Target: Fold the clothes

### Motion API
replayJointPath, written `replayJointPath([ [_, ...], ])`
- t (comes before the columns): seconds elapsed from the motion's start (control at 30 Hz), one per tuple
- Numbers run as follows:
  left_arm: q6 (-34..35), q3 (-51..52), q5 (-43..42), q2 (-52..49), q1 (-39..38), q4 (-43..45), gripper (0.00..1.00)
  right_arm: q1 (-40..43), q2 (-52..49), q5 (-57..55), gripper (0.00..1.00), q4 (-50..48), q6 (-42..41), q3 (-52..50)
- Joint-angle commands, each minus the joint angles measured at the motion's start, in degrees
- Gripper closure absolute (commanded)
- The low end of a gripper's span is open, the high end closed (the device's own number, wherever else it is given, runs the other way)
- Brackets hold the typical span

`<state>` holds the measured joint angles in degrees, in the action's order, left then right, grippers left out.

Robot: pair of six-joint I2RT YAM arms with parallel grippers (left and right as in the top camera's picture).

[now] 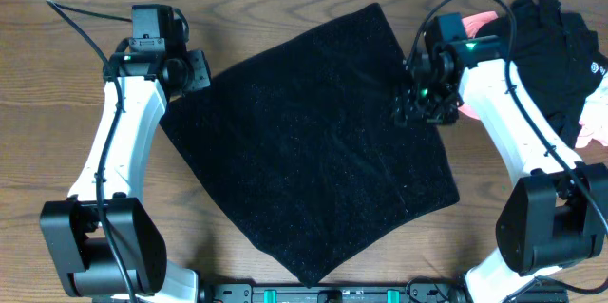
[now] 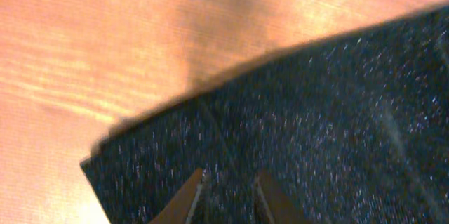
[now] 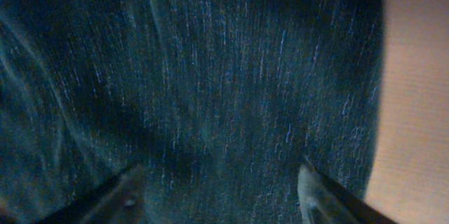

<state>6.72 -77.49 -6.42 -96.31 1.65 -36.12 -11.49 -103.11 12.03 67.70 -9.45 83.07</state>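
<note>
The clothes (image 1: 313, 142), a black fuzzy glittery garment, lie flat on the table as a tilted square. My left gripper (image 1: 198, 70) hovers at the garment's left corner. In the left wrist view its fingers (image 2: 228, 185) stand a narrow gap apart over the speckled fabric (image 2: 316, 112), just inside the corner, with nothing pinched between them. My right gripper (image 1: 423, 108) is over the garment's right edge. The right wrist view shows its jaws (image 3: 221, 185) spread wide above the fabric (image 3: 210, 76), gripping nothing. No buttons show.
A heap of other black clothing (image 1: 556, 47) lies at the back right, with pink cloth (image 1: 475, 23) beside it and more pink (image 1: 597, 123) at the right edge. A black cable (image 1: 85, 13) runs along the back left. Bare wooden table (image 1: 57, 132) surrounds the garment.
</note>
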Motion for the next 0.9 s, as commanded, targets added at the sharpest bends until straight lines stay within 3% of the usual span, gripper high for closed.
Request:
replayJointPath([
  [0.0, -5.7, -0.1, 0.4, 0.8, -0.1, 1.8, 0.77, -2.1, 0.5, -2.7, 0.24, 4.8, -0.1, 0.0],
  [0.17, -7.1, -0.1, 0.4, 0.8, -0.1, 4.2, 0.77, -4.4, 0.5, -3.3, 0.27, 9.6, -0.2, -1.8],
  [0.23, -7.1, -0.1, 0.4, 0.8, -0.1, 4.6, 0.77, -4.9, 0.5, -4.1, 0.36, 8.9, -0.9, -4.2],
  [0.27, -7.1, -0.1, 0.4, 0.8, -0.1, 4.8, 0.77, -4.9, 0.5, -4.4, 0.46, 8.0, -1.5, -5.8],
  [0.33, -7.1, -0.1, 0.5, 0.8, -0.1, 5.0, 0.77, -4.9, 0.5, -4.3, 0.85, 6.3, -2.3, -9.0],
  [0.37, -7.1, -0.1, 0.5, 0.8, -0.1, 5.2, 0.77, -4.9, 0.5, -4.3, 0.99, 4.8, -2.9, -11.0],
  [0.7, -7.1, -0.1, 0.4, 0.8, -0.1, 5.6, 0.77, -4.9, 0.5, -4.2, 0.99, -9.1, -6.8, -23.3],
  [0.87, -7.1, -0.1, 0.5, 0.8, -0.1, 5.6, 0.77, -5.0, 0.4, -9.6, 0.99, -20.4, -10.2, -28.6],
])
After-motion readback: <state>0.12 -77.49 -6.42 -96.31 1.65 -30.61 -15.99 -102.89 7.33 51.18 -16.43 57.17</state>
